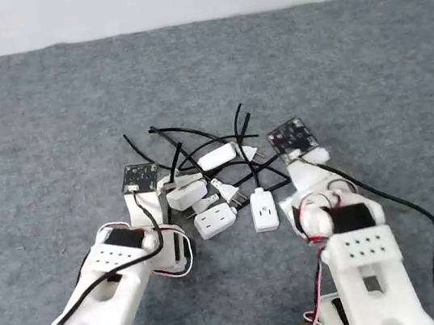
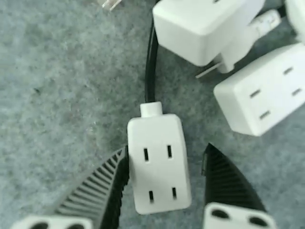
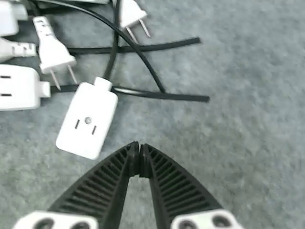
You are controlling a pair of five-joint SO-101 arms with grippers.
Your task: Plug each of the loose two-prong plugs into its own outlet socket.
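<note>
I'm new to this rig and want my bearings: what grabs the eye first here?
A tangle of white plugs and socket blocks on black cords lies in the middle of the grey table. The left gripper stands open astride a two-outlet socket block. The right gripper is shut and empty, just short of a single-outlet block.
</note>
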